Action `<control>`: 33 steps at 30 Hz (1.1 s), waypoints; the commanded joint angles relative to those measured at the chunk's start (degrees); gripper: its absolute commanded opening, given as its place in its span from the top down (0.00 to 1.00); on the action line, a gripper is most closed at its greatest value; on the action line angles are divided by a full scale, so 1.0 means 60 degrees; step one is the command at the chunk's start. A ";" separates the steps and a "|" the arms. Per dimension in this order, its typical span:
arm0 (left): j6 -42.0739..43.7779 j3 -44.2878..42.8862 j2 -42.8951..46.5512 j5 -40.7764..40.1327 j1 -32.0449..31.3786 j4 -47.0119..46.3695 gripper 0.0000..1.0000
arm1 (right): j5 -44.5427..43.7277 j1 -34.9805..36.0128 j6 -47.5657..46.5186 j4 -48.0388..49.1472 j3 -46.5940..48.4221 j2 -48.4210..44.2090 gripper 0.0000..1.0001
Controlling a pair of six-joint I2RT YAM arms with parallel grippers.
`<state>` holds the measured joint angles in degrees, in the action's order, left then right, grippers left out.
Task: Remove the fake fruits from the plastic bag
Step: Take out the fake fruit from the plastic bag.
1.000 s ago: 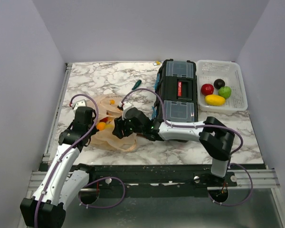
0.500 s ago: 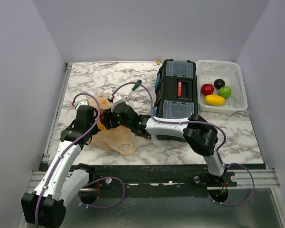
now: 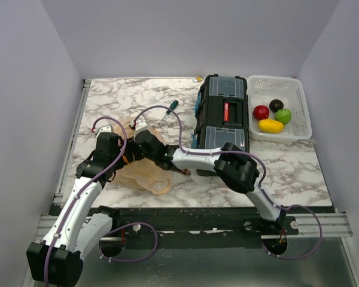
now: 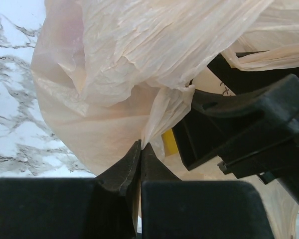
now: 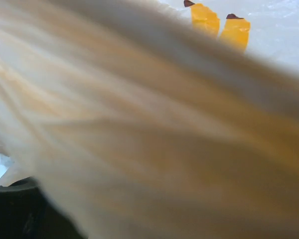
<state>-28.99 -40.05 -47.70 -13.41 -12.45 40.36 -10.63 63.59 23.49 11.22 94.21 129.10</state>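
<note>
The peach-orange plastic bag (image 3: 145, 174) lies crumpled on the marble table at the front left. My left gripper (image 3: 112, 154) is shut on a fold of the bag's film (image 4: 114, 74); the pinch shows in the left wrist view (image 4: 141, 145). My right gripper (image 3: 137, 146) reaches into the bag's mouth; its black body (image 4: 249, 124) shows beside a yellow piece (image 4: 169, 143). In the right wrist view blurred bag film (image 5: 139, 139) hides the fingers, with two orange-yellow pieces (image 5: 204, 17) beyond. A red ball (image 3: 261, 112), dark ball (image 3: 276, 104), green ball (image 3: 283, 115) and yellow oval (image 3: 270, 125) lie in the basket.
A black toolbox (image 3: 223, 113) stands right of the bag, with the right arm lying along its near side. The white perforated basket (image 3: 302, 98) is at the back right. A green-handled screwdriver (image 3: 170, 106) lies behind the bag.
My right gripper has moved left, from the bag's right edge into its mouth next to the left gripper. The left gripper has kept its hold and barely moved.
</note>
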 commanded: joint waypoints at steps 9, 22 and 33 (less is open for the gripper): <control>0.0145 -0.0064 0.0078 0.0250 0.0038 -0.0133 1.00 | -0.0878 0.0008 -0.0404 -0.0328 0.1203 0.1485 0.33; 0.0203 -0.0047 0.0157 0.0390 0.0038 -0.0164 1.00 | -0.1298 0.0008 -0.0951 -0.0288 0.1700 0.2025 0.56; 0.0247 -0.0055 0.0190 0.0433 0.0038 -0.0193 1.00 | -0.1260 0.0007 -0.1043 -0.0536 0.0974 0.0622 0.84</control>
<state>-28.27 -40.05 -47.27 -11.84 -12.45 39.90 -17.10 63.57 18.31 9.80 102.45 138.17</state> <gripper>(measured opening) 0.002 0.411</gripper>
